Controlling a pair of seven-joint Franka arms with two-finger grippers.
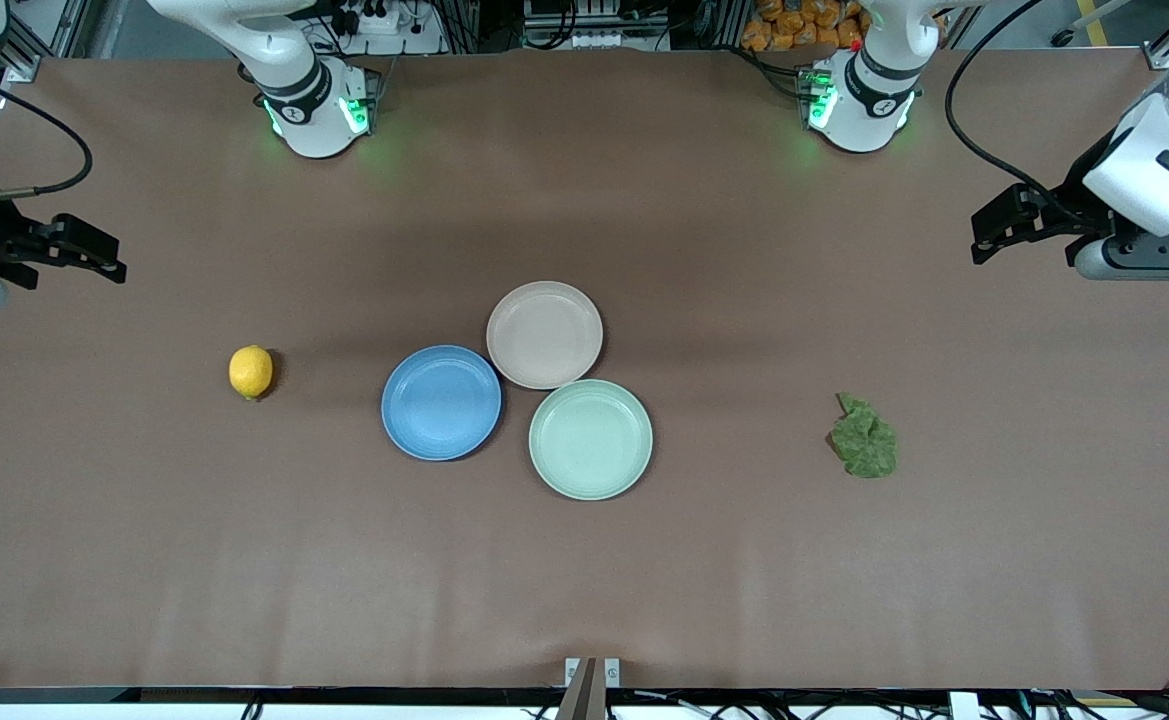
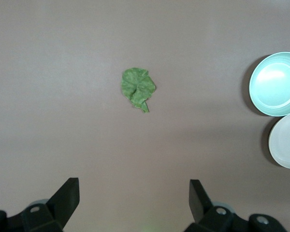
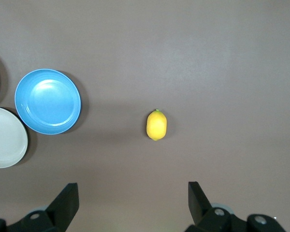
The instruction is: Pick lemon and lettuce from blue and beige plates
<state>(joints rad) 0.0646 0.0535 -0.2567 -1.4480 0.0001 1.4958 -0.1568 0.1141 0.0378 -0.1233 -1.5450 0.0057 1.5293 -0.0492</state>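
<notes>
The lemon (image 1: 250,371) lies on the bare table toward the right arm's end, apart from the blue plate (image 1: 441,402). The lettuce (image 1: 865,438) lies flat on the table toward the left arm's end. The blue plate and the beige plate (image 1: 544,334) are empty and touch each other. My right gripper (image 1: 109,258) is open and empty, high over the right arm's end of the table; its wrist view shows the lemon (image 3: 156,124) and the blue plate (image 3: 48,101). My left gripper (image 1: 984,245) is open and empty over the left arm's end; its wrist view shows the lettuce (image 2: 137,89).
An empty mint-green plate (image 1: 590,438) sits beside the blue and beige plates, nearer to the front camera than the beige one. The brown table (image 1: 584,580) carries nothing else.
</notes>
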